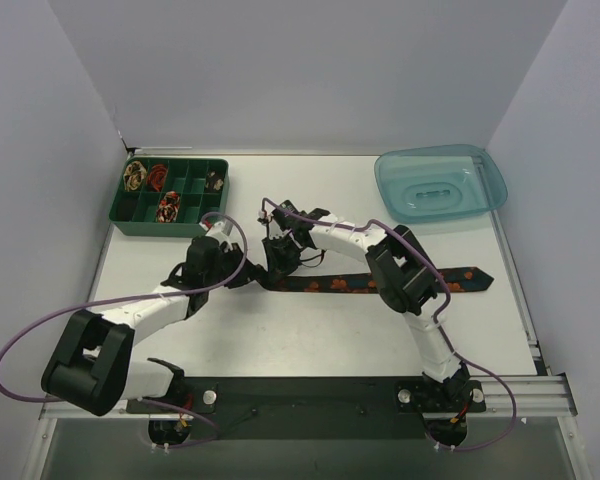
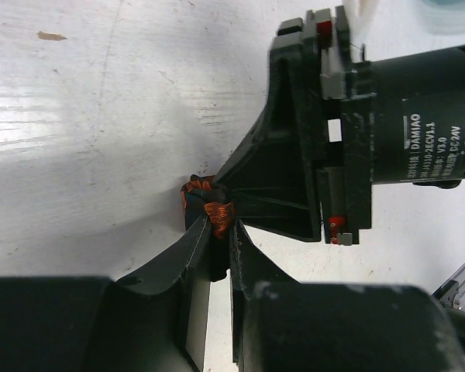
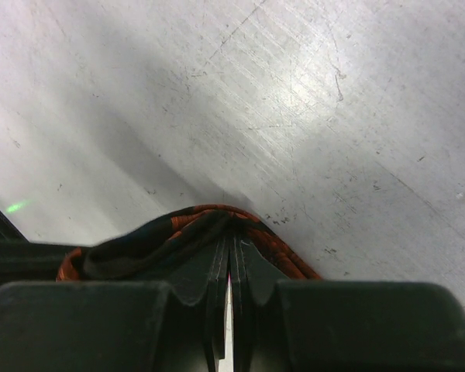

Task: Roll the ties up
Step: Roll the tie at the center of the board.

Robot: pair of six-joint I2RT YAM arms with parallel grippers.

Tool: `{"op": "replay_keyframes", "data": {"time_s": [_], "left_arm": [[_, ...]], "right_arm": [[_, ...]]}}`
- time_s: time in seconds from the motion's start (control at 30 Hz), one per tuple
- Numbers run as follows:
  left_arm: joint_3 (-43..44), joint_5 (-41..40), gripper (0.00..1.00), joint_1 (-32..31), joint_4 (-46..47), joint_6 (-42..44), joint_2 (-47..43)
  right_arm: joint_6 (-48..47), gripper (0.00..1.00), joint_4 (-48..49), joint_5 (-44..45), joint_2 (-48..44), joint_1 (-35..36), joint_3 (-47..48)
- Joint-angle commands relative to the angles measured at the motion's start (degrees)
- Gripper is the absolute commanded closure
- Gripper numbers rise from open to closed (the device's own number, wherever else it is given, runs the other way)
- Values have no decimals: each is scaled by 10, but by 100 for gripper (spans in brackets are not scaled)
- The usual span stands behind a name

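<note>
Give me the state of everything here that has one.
dark tie: one end bunched at the grippers, the rest flat and unrolled.
left gripper: shut on dark tie.
right gripper: shut, fabric draped over it.
rolled ties: coiled, in tray compartments.
green tray: partly filled.

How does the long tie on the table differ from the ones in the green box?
The long tie lies stretched across the table; the small ties sit coiled in the green box. The long tie is dark with orange flowers; the small ties show red, cream, brown. Left gripper and right gripper pinch the long tie; nothing touches the small ties. All are patterned fabric.
</note>
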Motion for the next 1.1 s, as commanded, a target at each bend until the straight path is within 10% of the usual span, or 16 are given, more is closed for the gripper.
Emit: {"op": "replay_keyframes", "data": {"time_s": [0.0, 1.07], "left_arm": [[61, -42, 98, -36, -34, 34, -5], [160, -136, 100, -79, -203, 106, 33]], "right_arm": [[-5, 100, -26, 26, 23, -1, 11], [-2, 100, -26, -1, -35, -10, 1]]}}
